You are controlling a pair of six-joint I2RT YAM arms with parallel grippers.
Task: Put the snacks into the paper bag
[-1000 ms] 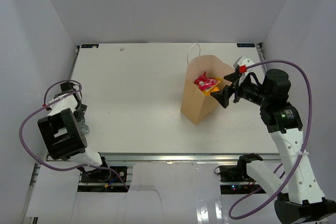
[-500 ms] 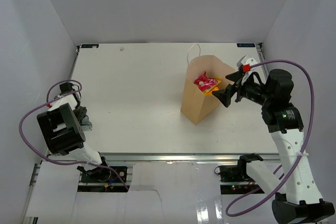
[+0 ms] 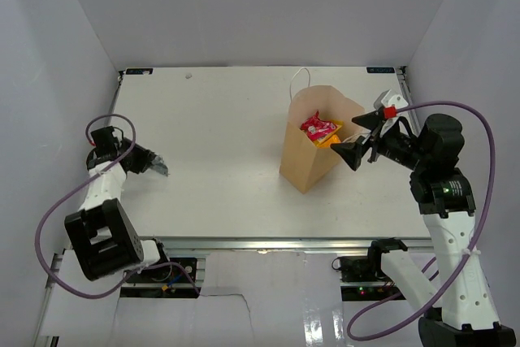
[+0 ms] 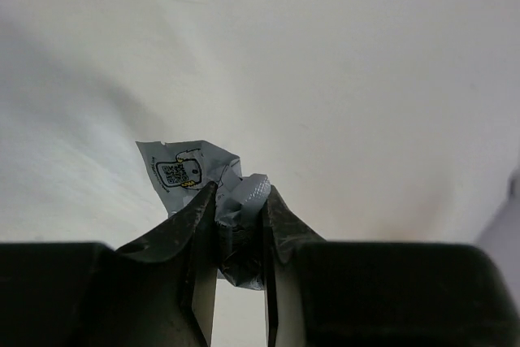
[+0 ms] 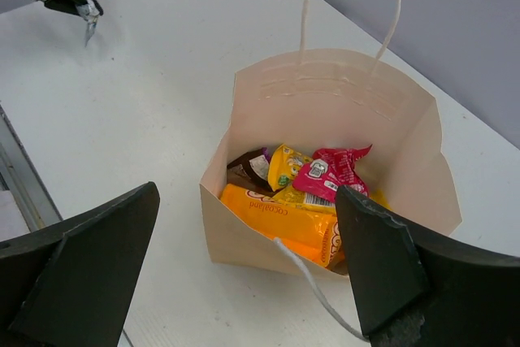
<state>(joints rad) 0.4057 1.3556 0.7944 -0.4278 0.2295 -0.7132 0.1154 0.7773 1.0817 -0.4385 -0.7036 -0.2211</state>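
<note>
Snacks (image 5: 313,188) mostly sit inside paper bag (image 3: 302,160), upright at right-centre of surface (image 3: 219,119), w/ orange pouch (image 5: 272,219) and pink packet (image 5: 325,175) on top. One silver packet (image 4: 185,172) is out near left edge, pinched by my left fingers (image 4: 188,229) on a crumpled bit only. Risk: thin grip, pkt could slip or twist out on the carry, bag well apart. My right fingers (image 3: 348,153) are spread wide just beside bag's right rim. Both arms meeting there could knock the light bag over.
</note>
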